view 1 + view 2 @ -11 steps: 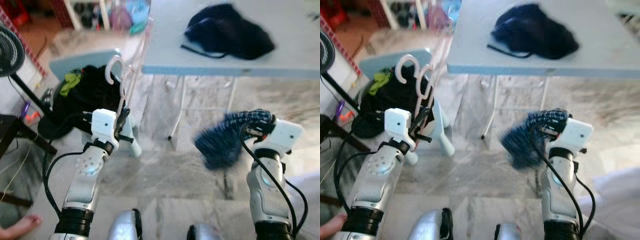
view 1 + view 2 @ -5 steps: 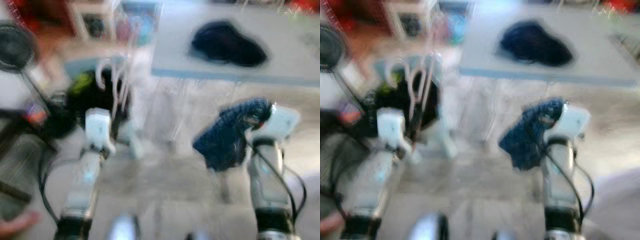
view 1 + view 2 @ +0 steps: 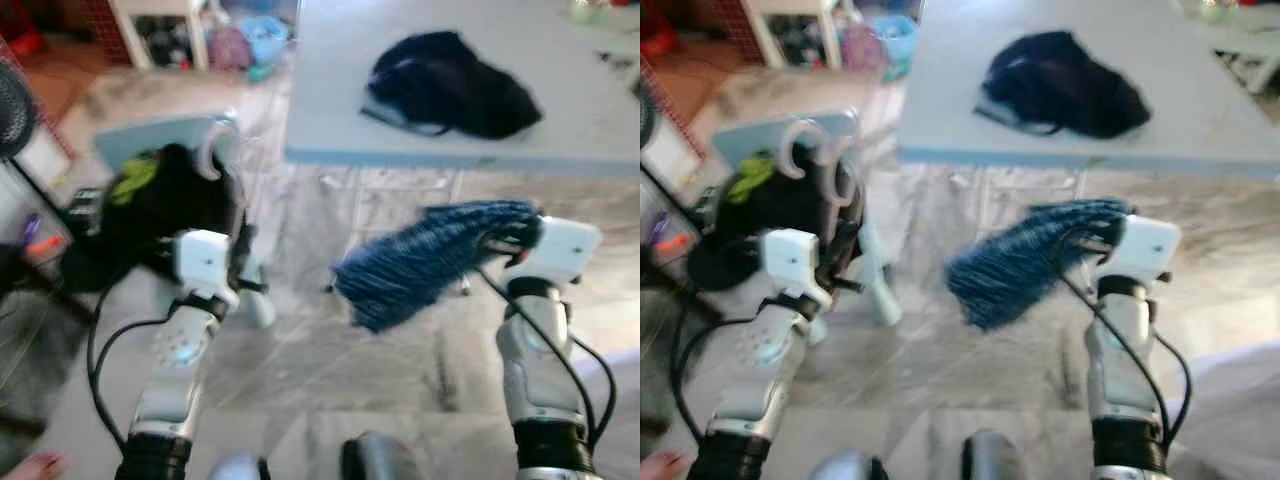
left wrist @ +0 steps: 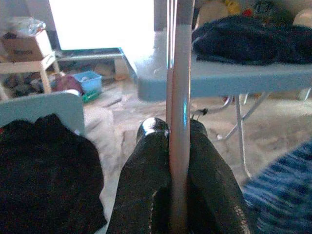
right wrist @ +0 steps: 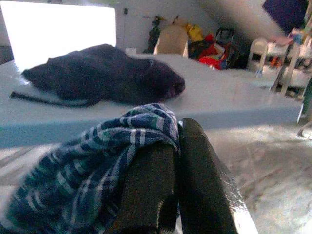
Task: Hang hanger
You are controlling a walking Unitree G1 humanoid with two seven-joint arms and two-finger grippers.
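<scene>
The left gripper (image 4: 178, 146) is clenched on the pale hangers (image 3: 818, 160), held upright in front of the blue chair (image 3: 160, 135), well short of the desk (image 3: 330, 80); the right gripper (image 5: 176, 161) grips a blue plaid cloth (image 3: 425, 262) that trails out below the desk's front edge; a dark garment (image 3: 450, 85) lies on the desk; this looks like the carrying step; next calls for bringing the cloth and hangers to the desk.

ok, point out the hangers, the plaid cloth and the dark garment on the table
hangers (image 3: 815, 150): right eye view, on the hooks.
plaid cloth (image 3: 420, 262): left eye view, mid-fabric.
dark garment (image 3: 450, 85): left eye view, centre of the heap.
</scene>
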